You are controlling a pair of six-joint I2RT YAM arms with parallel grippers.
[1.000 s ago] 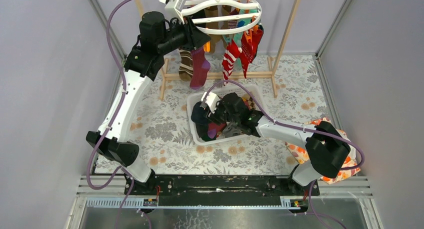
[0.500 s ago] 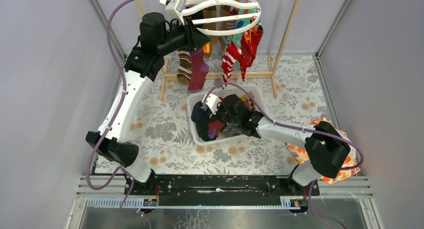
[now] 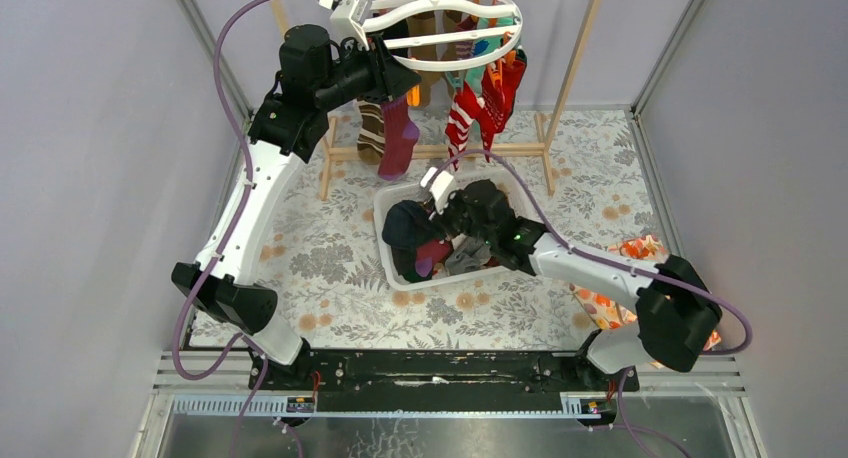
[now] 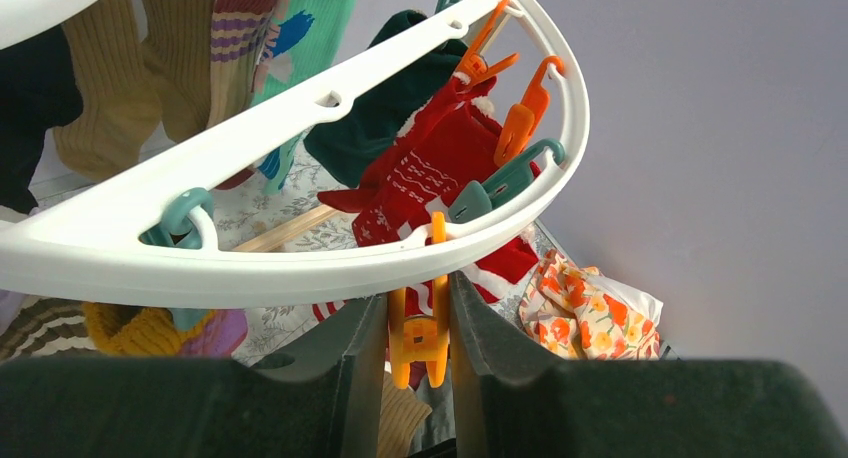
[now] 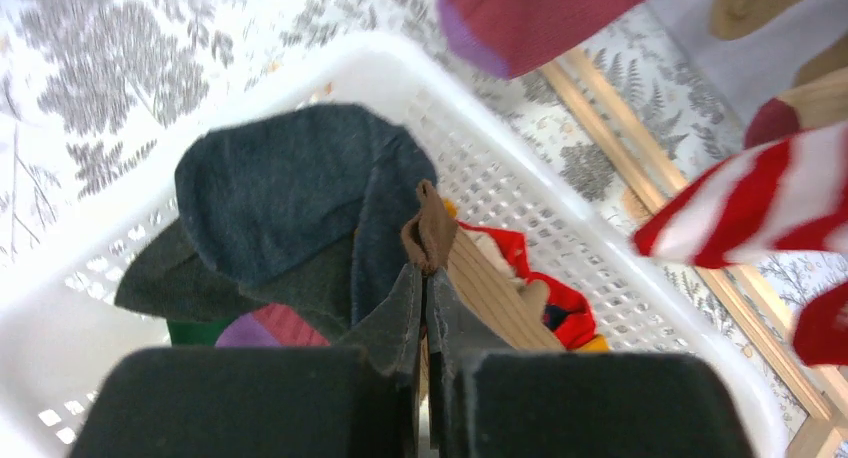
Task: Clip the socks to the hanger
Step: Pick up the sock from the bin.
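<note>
The right claw (image 5: 425, 278) is pinched shut on a tan sock (image 5: 490, 288) with a brown toe, lifted just over the white basket (image 5: 520, 168). In the basket lie a navy sock (image 5: 280, 198), a red sock (image 5: 560, 308) and a magenta sock (image 5: 290, 328). Up at the hanger (image 4: 300, 268), the left claw (image 4: 418, 308) is clamped round an orange clip (image 4: 420, 348) dangling from the rim. A red-and-white sock (image 4: 420, 178) hangs just behind that clip. A wooden rack (image 3: 440, 150) stands on the worktop (image 3: 320, 248) beyond the basket.
</note>
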